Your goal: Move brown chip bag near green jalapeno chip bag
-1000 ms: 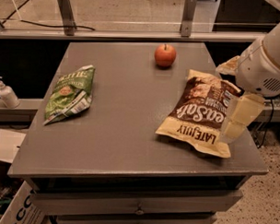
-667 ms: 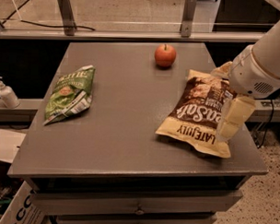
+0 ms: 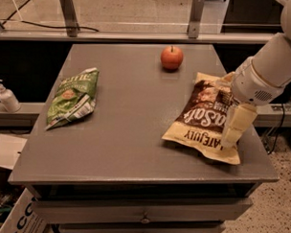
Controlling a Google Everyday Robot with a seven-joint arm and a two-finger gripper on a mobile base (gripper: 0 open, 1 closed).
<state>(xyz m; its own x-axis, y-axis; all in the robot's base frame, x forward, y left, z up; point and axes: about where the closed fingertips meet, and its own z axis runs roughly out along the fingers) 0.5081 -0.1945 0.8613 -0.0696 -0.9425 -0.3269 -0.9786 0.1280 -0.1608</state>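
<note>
Currently we see the gripper (image 3: 231,137) low over the right edge of the brown chip bag (image 3: 203,115), which lies on the right side of the table (image 3: 135,127) (the claw is wide open). We have the green jalapeno chip bag (image 3: 72,99) lying flat on the left, well apart from it. An apple (image 3: 172,57) sits at the far middle.

Likely a robot test lab: a grey table (image 3: 134,151) with drawers (image 3: 142,216), speckled floor (image 3: 278,216), loose cable (image 3: 48,25), pump bottle (image 3: 6,97) and cardboard box (image 3: 8,152). The gripper (image 3: 235,131) hangs over the brown bag (image 3: 203,115), table's right.
</note>
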